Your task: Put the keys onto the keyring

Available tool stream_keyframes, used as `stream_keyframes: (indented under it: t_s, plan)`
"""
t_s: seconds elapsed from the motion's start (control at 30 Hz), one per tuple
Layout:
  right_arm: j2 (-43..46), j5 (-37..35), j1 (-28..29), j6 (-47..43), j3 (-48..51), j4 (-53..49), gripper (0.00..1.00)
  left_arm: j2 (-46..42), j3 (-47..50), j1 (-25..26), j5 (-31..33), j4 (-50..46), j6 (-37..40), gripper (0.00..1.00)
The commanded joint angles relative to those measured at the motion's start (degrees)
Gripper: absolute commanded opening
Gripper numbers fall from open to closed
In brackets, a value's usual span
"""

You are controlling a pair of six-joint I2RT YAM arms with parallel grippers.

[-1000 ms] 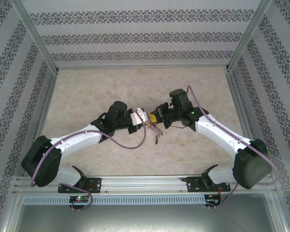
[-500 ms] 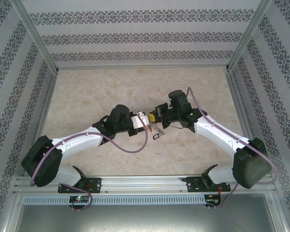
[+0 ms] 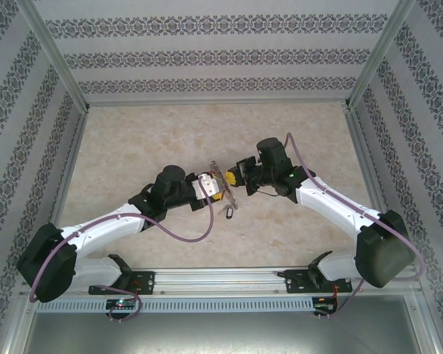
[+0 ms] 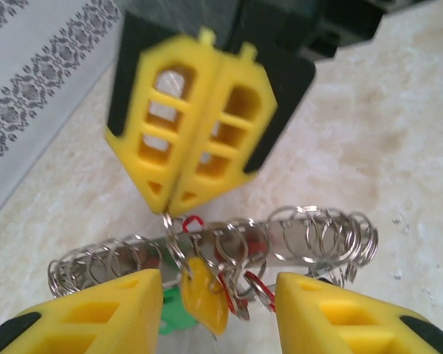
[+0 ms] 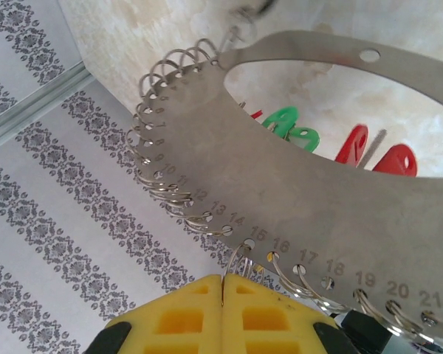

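Keyring point(image 5: 280, 184) pinched in right jaws | left jaws parted, close by | open table point(image 3: 133, 140) all round

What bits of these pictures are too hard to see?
- Top view: keyring and keys too small to count.
- Left wrist view: keys blurred; a green tag partly hidden behind the left hand's finger.
- Right wrist view: keyring cut off by the right edge; it covers part of the red tags.
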State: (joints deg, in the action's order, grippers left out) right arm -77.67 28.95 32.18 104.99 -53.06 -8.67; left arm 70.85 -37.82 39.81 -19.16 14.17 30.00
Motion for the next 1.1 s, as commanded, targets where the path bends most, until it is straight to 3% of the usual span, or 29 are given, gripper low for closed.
stream_keyframes:
  t_s: [0.0,0.1,0.33,0.5,0.8,0.93,1.07]
  plan:
    - [0.16,-0.41,0.86,0.87,0.22,3.39,0.0,0.42,-0.19,0.53,1.01,2.79,-2.2,0.42]
    - [0.32,-0.79,1.06,1.18,0.49,3.48,0.0,1.45,-0.94,0.53,1.55,2.88,-2.09,0.29]
    - [0.49,-1.22,1.56,1.73,0.21,3.7,0.0,4.91,-3.48,0.53,2.82,1.51,-1.49,0.18]
    - [0.59,-1.79,2.0,2.19,0.47,3.84,0.0,5.43,-3.76,0.53,6.41,1.92,-2.66,0.17]
    - [0.13,-1.97,2.09,2.83,0.11,4.87,0.0,4.83,-1.56,0.53,6.65,-0.2,-2.83,0.18]
    - [0.23,-1.9,2.07,2.84,0.32,4.81,0.0,3.88,-0.42,0.4,5.9,0.24,-3.28,0.22]
    - [0.35,-2.3,2.09,2.74,0.89,4.85,0.0,-0.2,1.48,-0.16,2.59,3.58,-3.91,0.32]
